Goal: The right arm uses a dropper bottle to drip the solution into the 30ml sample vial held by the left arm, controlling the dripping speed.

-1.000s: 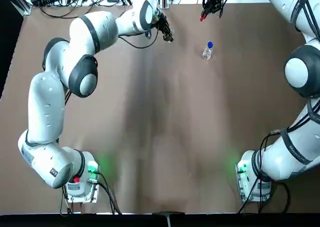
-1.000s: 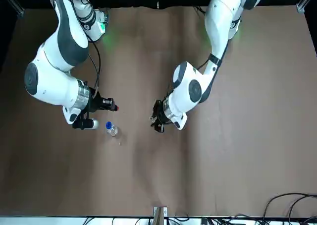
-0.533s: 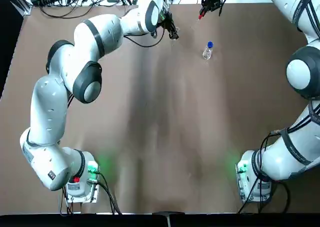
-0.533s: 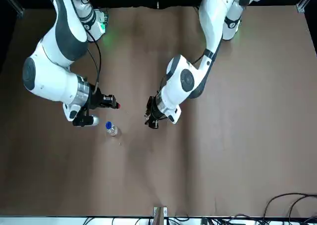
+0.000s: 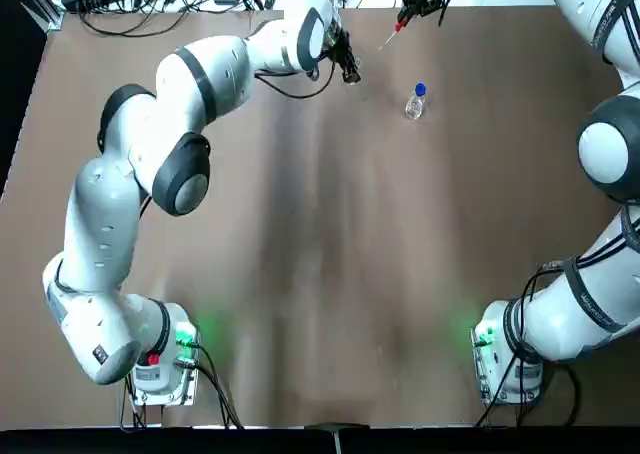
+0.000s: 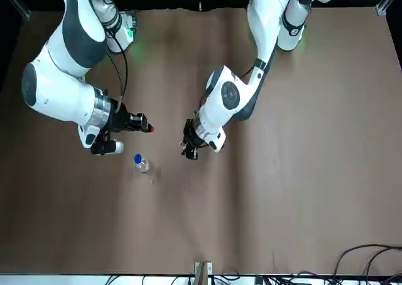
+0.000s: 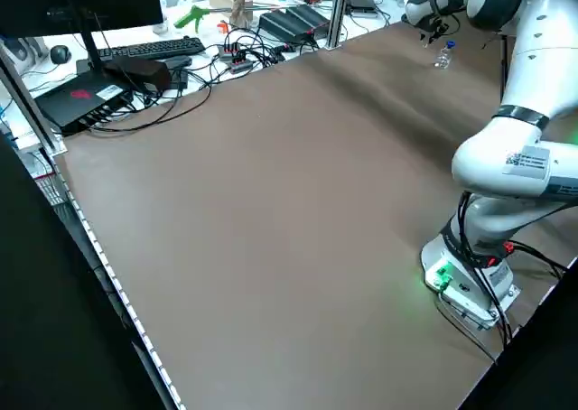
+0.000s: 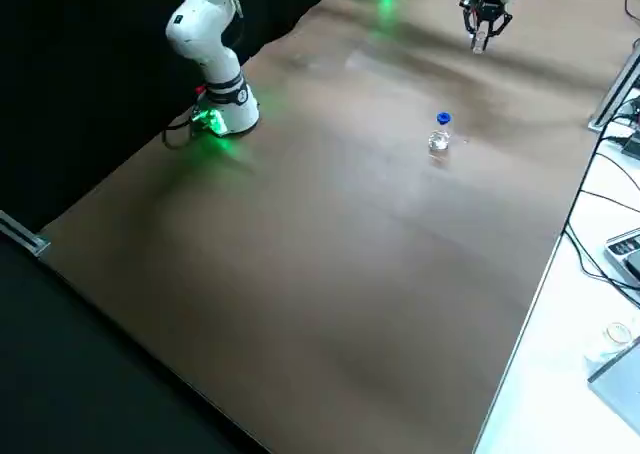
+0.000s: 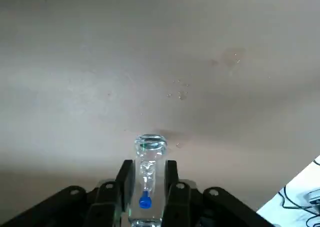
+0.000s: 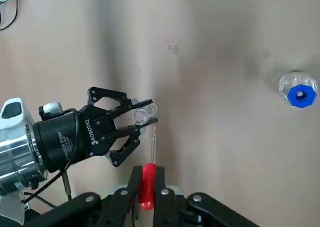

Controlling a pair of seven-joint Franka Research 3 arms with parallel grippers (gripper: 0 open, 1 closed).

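the right gripper [image 10: 145, 179] is closed on the red-topped glass dropper [image 10: 147, 186], its tip near the sample vial [image 10: 145, 114] pinched in the left gripper [image 10: 154, 112]. the blue-collared dropper bottle [image 5: 416, 101] stands apart on the bench [image 5: 330, 274].

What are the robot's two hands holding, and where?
The left end effector grips the vial round its sides; the right pinches the dropper's red top.

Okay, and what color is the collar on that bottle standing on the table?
The collar is blue, and it shows best in the right wrist view.
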